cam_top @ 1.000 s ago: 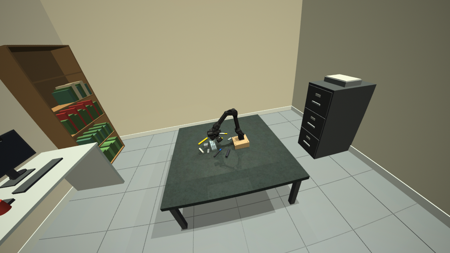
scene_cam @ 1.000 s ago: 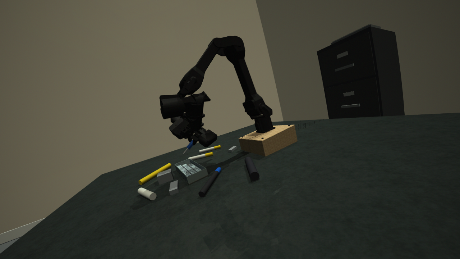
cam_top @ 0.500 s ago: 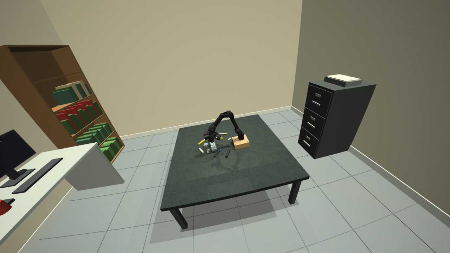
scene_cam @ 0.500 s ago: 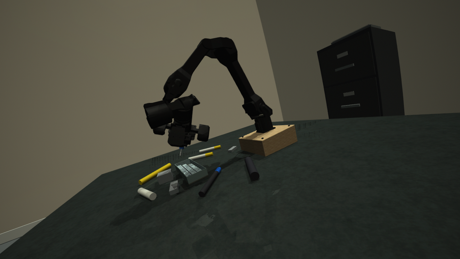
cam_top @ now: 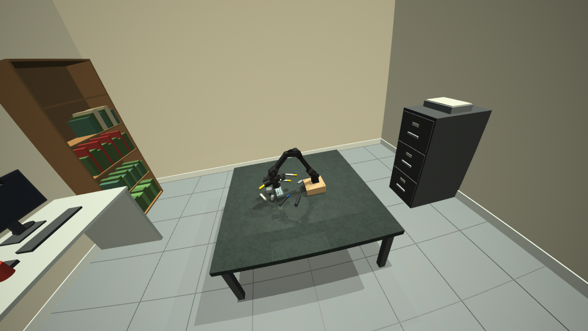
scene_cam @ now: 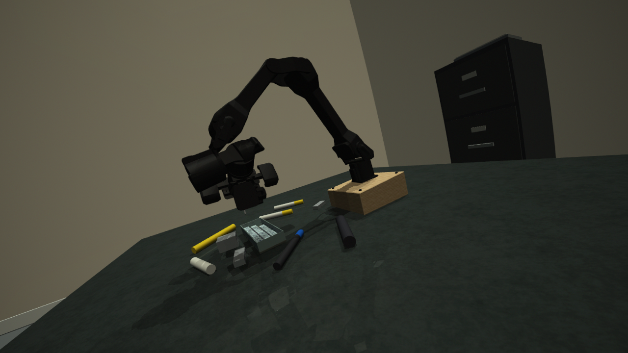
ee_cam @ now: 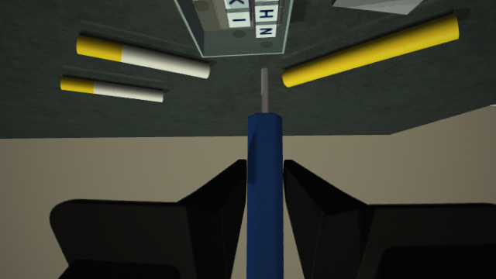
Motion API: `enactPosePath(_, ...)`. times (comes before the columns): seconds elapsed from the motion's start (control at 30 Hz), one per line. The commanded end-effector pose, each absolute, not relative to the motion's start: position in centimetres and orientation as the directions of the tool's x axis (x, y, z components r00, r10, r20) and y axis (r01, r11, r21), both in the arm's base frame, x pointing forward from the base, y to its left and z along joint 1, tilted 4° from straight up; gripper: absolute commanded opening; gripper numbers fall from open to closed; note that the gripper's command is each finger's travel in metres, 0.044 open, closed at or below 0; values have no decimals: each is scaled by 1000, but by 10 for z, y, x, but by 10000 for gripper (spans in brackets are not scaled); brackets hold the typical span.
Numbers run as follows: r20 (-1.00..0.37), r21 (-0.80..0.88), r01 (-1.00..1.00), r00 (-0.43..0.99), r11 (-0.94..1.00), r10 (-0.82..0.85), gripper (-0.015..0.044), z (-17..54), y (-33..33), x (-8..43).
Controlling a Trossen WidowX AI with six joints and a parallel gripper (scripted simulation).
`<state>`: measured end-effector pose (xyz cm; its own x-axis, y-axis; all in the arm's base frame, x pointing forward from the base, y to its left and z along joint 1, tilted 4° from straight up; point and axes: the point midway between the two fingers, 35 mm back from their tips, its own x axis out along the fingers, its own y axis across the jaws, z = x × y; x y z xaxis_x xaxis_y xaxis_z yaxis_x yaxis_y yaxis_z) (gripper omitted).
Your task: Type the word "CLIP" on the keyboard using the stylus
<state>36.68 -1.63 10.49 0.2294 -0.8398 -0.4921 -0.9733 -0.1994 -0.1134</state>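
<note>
Stylus (scene_cam: 245, 212) (ee_cam: 265, 194) with a blue, faceted body and thin gray tip, clamped between the two black fingers of the end effector (cam_top: 276, 183) (scene_cam: 247, 195) (ee_cam: 264, 167). The black arm (cam_top: 292, 152) (scene_cam: 289, 70) arches leftward from a wooden base (cam_top: 315, 189) (scene_cam: 384, 193) on a dark green table (cam_top: 308, 230) (scene_cam: 439, 263). In the wrist view, the tip appears just outside the rim of the shallow, tray-like keyboard (cam_top: 280, 195) (scene_cam: 271, 242) (ee_cam: 244, 50), apart from its keys; white keys marked I, H and N are readable. Beyond the keyboard, toward the far side, lie two white sticks with yellow ends: one close to the keyboard (cam_top: 285, 180) (scene_cam: 275, 214) (ee_cam: 143, 58), the other farther off (cam_top: 291, 174) (scene_cam: 288, 205) (ee_cam: 112, 89). To the keyboard's left are a yellow rod (cam_top: 262, 186) (scene_cam: 213, 238) (ee_cam: 372, 50), a large gray block (scene_cam: 227, 241), a smaller gray block (scene_cam: 239, 257) and, nearer, a short white cylinder (cam_top: 262, 196) (scene_cam: 202, 265). A slim black rod with a blue end (cam_top: 283, 201) (scene_cam: 287, 251) lies near the keyboard's right side, and a thicker black cylinder (cam_top: 297, 200) (scene_cam: 345, 231) rests farther right. A light gray piece (cam_top: 300, 181) (scene_cam: 318, 205) sits left of the wooden base.
</note>
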Motion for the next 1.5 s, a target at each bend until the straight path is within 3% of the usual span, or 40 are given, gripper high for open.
enactPosePath(0.0,-479,-85,-972,234,-220,-846,0,107,-15,371)
enactPosePath(0.6,-479,-85,-972,233,-220,-846,0,72,-16,372)
enactPosePath(0.7,-479,-85,-972,233,-220,-846,79,69,-16,374)
enactPosePath(0.73,-479,-85,-972,234,-220,-846,81,69,-16,375)
enactPosePath(1.47,-479,-85,-972,234,-220,-846,81,62,-16,375)
